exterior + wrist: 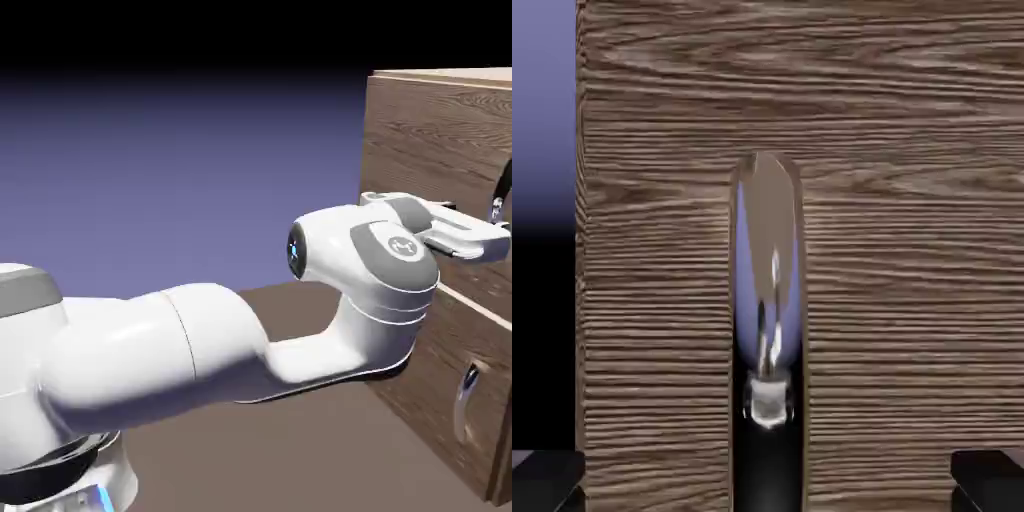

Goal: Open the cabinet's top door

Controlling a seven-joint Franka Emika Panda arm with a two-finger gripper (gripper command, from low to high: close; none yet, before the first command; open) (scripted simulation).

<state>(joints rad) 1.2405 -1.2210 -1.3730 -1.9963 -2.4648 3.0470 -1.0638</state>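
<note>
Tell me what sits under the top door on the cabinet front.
Below the top door, past a pale seam, is a shorter lower panel with its own silver handle. The arm covers that panel's upper left part.

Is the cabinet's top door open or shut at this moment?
Shut. In the exterior view the top door lies flush with the lower panel; no gap shows. The open gripper is at its handle.

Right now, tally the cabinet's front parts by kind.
Wood panels: 2, top door and lower panel
Silver handles: 2, upper handle and lower handle
Total: 4
</note>
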